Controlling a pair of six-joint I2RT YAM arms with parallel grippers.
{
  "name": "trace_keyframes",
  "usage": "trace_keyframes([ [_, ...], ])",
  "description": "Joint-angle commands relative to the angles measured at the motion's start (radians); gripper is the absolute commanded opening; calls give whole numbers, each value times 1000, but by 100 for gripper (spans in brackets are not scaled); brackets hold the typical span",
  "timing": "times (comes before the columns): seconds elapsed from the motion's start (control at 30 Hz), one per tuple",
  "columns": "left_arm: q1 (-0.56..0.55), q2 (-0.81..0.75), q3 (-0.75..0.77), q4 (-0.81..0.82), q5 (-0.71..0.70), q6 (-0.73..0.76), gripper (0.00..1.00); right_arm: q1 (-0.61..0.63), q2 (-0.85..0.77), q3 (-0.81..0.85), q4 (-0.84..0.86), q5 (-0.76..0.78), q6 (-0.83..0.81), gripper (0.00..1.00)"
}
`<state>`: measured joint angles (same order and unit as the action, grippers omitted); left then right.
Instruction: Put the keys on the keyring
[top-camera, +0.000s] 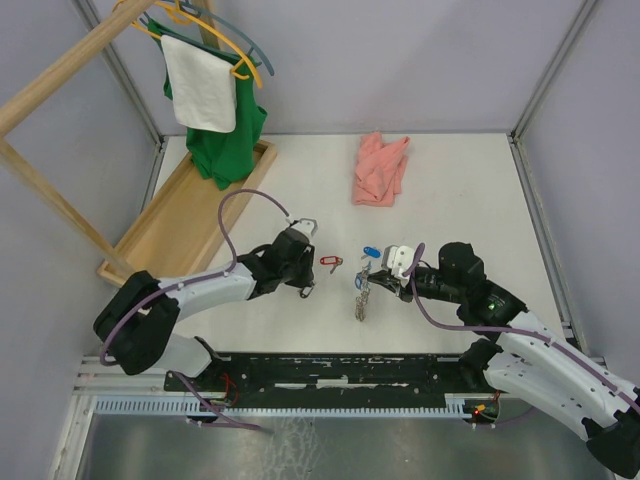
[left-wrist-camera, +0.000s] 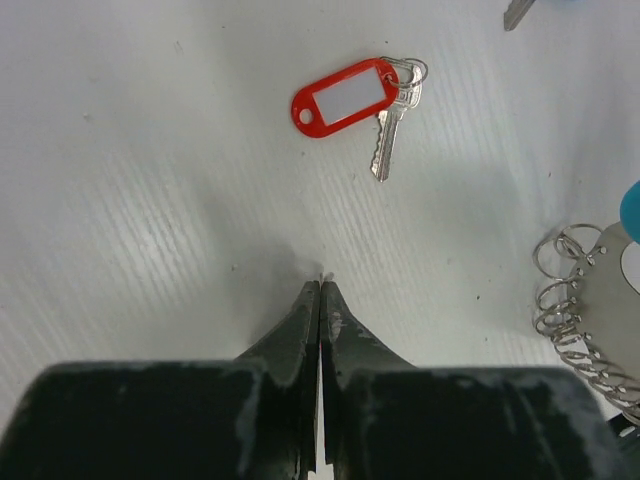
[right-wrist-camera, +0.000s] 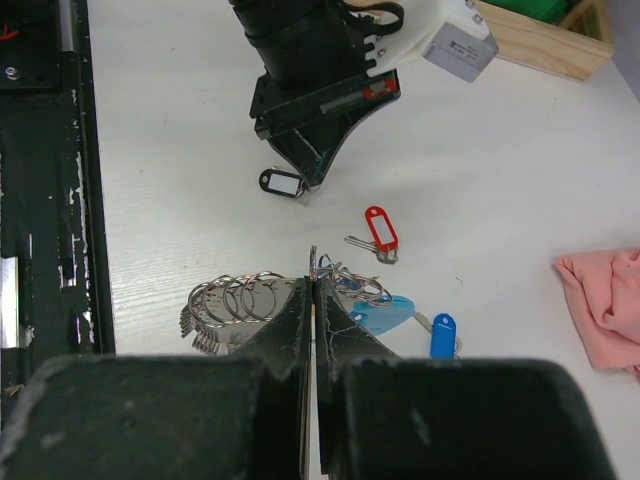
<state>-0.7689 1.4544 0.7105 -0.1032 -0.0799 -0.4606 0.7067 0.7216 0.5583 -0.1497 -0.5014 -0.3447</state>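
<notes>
**A:** Where's the keyring (right-wrist-camera: 232, 300)?
**B:** Above the table (right-wrist-camera: 160, 210), pinched between the closed fingers of your right gripper (right-wrist-camera: 313, 287).
**A:** And the left?
**B:** Your left gripper (left-wrist-camera: 320, 287) is shut with the black-tagged key at its fingertips. The red-tagged key (left-wrist-camera: 352, 96) lies just ahead, clear of its tips.

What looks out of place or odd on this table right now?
The left gripper is shut with the black-tagged key at its fingertips, while the red-tagged key lies apart, ahead of it. A crumpled pink cloth at the far side seems unrelated to the task.
</notes>
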Motion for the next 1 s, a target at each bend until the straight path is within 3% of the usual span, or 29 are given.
trace_keyframes([
  [0.0, 1, -100, -31, -58, -44, -56, 6, -1, -17, 8, 85, -29, 10, 1],
  [0.17, 0, -88, -55, -44, -48, -79, 11, 0, -13, 9, 85, -35, 11, 1],
  [0.27, 2, -67, -58, -7, -30, -87, 20, -1, -15, 7, 84, -36, 13, 1],
  [0.43, 9, -120, -58, -5, -25, -78, 50, -1, -19, 8, 79, -38, 12, 1],
  [0.57, 43, -147, -83, 8, 13, -37, 62, -1, -17, 6, 84, -43, 15, 1],
  [0.97, 109, -39, -118, 109, 170, 1, 65, -1, -19, 4, 90, -48, 18, 1],
])
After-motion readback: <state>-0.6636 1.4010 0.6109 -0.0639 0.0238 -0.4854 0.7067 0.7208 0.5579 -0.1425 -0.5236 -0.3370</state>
